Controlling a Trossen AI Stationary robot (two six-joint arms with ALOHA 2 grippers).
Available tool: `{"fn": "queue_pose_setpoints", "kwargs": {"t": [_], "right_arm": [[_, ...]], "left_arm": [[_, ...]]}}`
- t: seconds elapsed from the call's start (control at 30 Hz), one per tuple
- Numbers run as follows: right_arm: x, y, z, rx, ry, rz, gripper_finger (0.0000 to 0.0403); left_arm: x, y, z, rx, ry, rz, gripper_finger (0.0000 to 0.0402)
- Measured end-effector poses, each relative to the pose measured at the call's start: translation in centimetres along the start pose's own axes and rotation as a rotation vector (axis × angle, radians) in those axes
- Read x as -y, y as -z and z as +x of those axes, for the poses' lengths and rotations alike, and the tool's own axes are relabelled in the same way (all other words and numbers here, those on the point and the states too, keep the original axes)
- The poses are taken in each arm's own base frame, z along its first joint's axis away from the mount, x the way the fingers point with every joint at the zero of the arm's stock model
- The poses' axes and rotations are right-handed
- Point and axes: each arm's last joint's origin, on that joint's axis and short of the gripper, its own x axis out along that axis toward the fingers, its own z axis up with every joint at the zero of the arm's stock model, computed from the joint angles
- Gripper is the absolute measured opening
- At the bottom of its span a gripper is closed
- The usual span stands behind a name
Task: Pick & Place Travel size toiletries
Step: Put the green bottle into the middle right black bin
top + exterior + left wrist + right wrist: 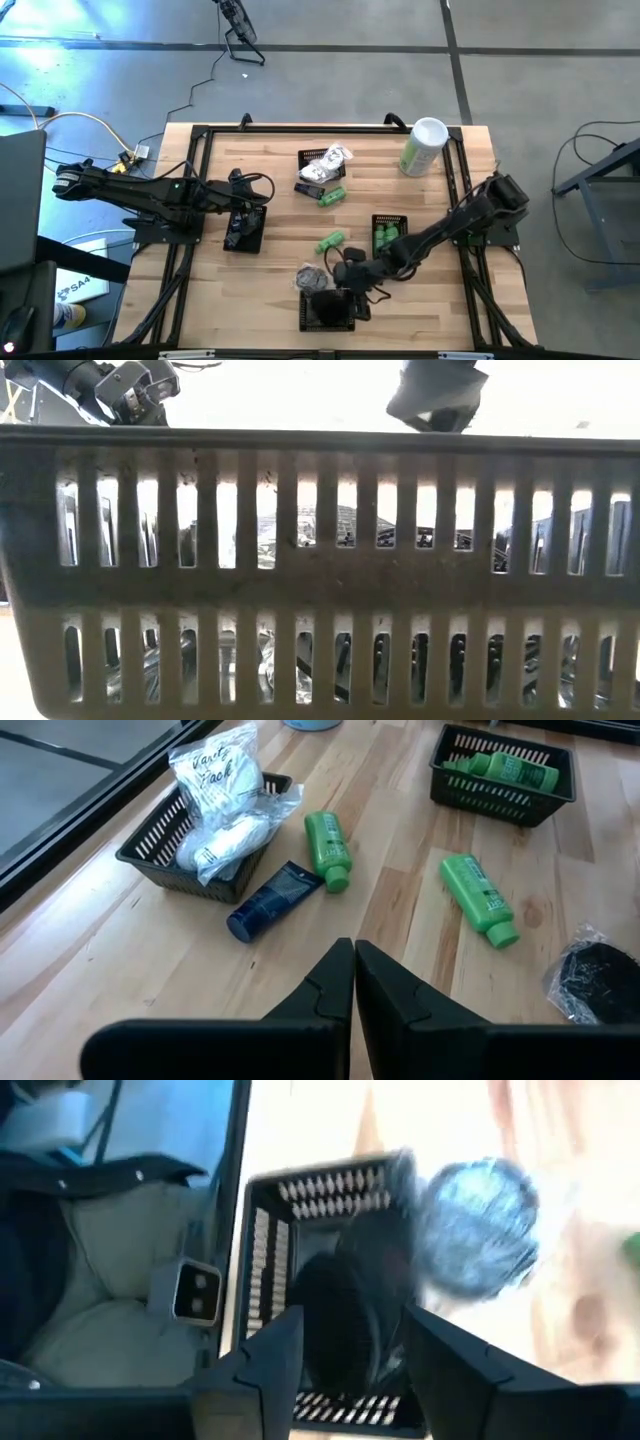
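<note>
Jaws parted, wooden table (270, 290), grey floor (560, 60)

- Wooden table (270, 290), pale planks, black frame rails along its edges.
- Landmark: tall pale-green canister (423, 147), standing near the far right corner.
- Left of canister: black basket (318, 165) with white packets (334, 158); beside that basket a dark tube (308, 188) and green bottle (332, 196).
- Nearer than canister: basket of green bottles (390, 235); loose green bottle (330, 241); front basket (328, 310) farthest from it.

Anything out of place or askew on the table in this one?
Yes. Two green bottles and a dark blue tube lie loose on the table outside the baskets, and white packets overflow the far basket.
</note>
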Motion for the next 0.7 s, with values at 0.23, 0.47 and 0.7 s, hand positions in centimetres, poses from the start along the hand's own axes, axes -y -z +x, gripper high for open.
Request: {"fn": "queue_pose_setpoints", "kwargs": {"t": [0.23, 0.47, 0.7], "right_arm": [[2.7, -1.8, -2.1, 0.02, 0.08, -0.082, 0.0139], [6.2, -3.4, -2.7, 0.046, 0.159, -0.092, 0.0122], [9.2, -4.7, -3.3, 0.055, 0.219, -0.153, 0.0111]], "left_arm": [[0.0, 0.0, 0.0, 0.0, -0.001, 0.0, 0.001], [0.0, 0.0, 0.0, 0.0, -0.001, 0.0, 0.001], [0.0, 0.0, 0.0, -0.001, 0.0, 0.027, 0.001]]}}
